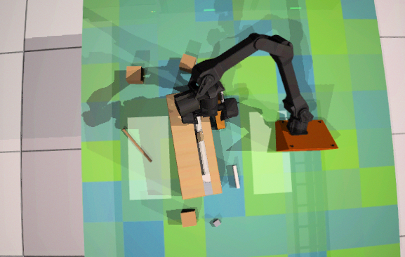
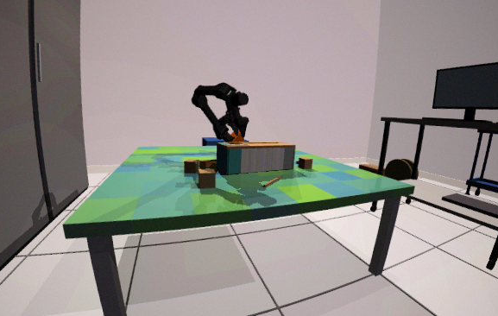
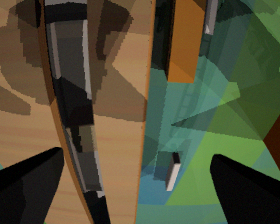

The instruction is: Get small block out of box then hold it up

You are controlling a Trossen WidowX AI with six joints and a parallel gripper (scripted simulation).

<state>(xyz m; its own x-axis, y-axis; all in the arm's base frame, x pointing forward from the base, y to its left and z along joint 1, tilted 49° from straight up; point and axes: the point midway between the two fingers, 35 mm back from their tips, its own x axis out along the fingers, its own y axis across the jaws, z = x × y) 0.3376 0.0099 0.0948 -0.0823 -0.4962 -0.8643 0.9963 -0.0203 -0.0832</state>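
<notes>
The box (image 1: 182, 154) (image 2: 266, 159) (image 3: 123, 165) is long, with a light wooden top and a narrow lengthwise slot. In the exterior view one end is teal and the long side is pale grey. A small tan piece (image 1: 200, 136) (image 3: 82, 138) shows in the slot; I cannot tell whether it is the block or part of the box. My gripper (image 3: 139, 160) is open and empty. It hangs over the box's right long edge, with one fingertip over the top and the other beyond that edge in the wrist view. The arm hides the box's far end in the top view.
An orange bar (image 1: 220, 123) (image 3: 183, 50) and a white bar (image 1: 236, 176) (image 3: 173, 172) are on the box's right. A thin stick (image 1: 137, 145) (image 2: 273, 181) lies left. Wooden cubes (image 1: 135, 74) (image 1: 188, 218) (image 2: 206, 178) stand around, and a small grey cube (image 1: 216, 222) is near the front.
</notes>
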